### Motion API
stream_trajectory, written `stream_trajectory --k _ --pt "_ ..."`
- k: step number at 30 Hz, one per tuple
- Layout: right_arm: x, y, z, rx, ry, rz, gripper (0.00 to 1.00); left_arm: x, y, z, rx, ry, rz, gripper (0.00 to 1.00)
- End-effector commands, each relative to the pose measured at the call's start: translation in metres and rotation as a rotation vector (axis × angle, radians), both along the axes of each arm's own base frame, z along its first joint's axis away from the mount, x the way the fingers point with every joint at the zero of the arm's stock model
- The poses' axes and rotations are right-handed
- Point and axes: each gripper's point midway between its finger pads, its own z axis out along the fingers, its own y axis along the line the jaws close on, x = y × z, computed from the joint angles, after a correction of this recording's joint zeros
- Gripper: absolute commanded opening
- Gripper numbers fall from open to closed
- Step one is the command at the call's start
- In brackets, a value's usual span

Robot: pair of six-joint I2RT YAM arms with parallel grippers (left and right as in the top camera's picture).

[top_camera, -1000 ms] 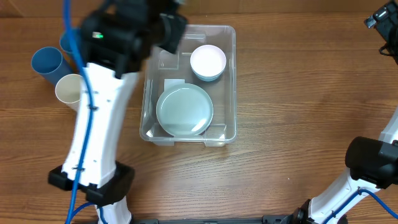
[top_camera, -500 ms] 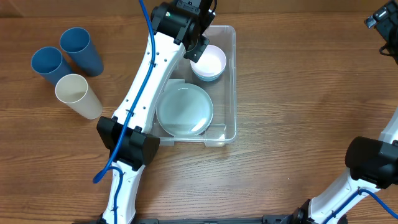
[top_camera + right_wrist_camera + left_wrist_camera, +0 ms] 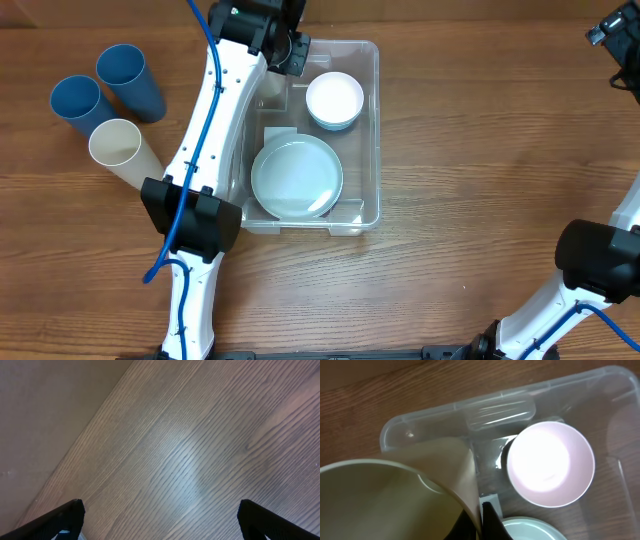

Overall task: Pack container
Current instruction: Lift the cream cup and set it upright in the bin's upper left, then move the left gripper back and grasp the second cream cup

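One cream cup (image 3: 385, 497) pinched in left fingers (image 3: 491, 524); wrist view only; right fingers (image 3: 57, 521) wide

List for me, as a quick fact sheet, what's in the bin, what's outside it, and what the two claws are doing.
bin: clear plastic, mid-table
inside: pale green plate, pinkish bowl
outside: two blue cups, one cream cup, at its left
left claw: shut on a second cream cup, at the bin's corner
right claw: open, empty, above bare table
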Motion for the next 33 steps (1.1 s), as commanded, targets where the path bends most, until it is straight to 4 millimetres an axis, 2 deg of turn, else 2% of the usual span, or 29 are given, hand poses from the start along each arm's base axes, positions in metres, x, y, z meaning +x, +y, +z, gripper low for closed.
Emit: stream_trajectory --k 1,4,12,15,19,21,23,33 --pt "0.000 -0.002 0.004 -0.011 -0.010 -0.014 1.00 0.005 -0.008 -0.004 -0.061 0.007 0.031 0.04" --pt "0.000 -0.002 0.004 -0.011 -0.010 -0.014 1.00 0.007 -0.009 -0.013 -0.057 0.017 0.032 0.04" --pt "0.000 -0.002 0.004 -0.011 -0.010 -0.013 1.00 0.014 -0.007 -0.052 -0.033 0.082 0.055 0.04" --pt "0.000 -0.002 0.004 -0.010 -0.010 -0.014 1.00 0.015 -0.003 -0.056 -0.031 0.089 0.063 0.04" --pt "0.000 -0.002 0.004 -0.011 -0.010 -0.014 1.00 0.018 0.002 -0.056 -0.033 0.085 0.072 0.06" --pt "0.000 -0.002 0.004 -0.011 -0.010 -0.014 1.00 0.019 0.004 -0.055 -0.034 0.082 0.076 0.21" --pt "0.000 -0.002 0.004 -0.011 -0.010 -0.014 1.00 0.020 0.005 -0.053 -0.037 0.074 0.080 0.28" --pt "0.000 -0.002 0.004 -0.011 -0.010 -0.014 1.00 0.031 0.008 -0.020 -0.046 -0.021 0.091 0.35"
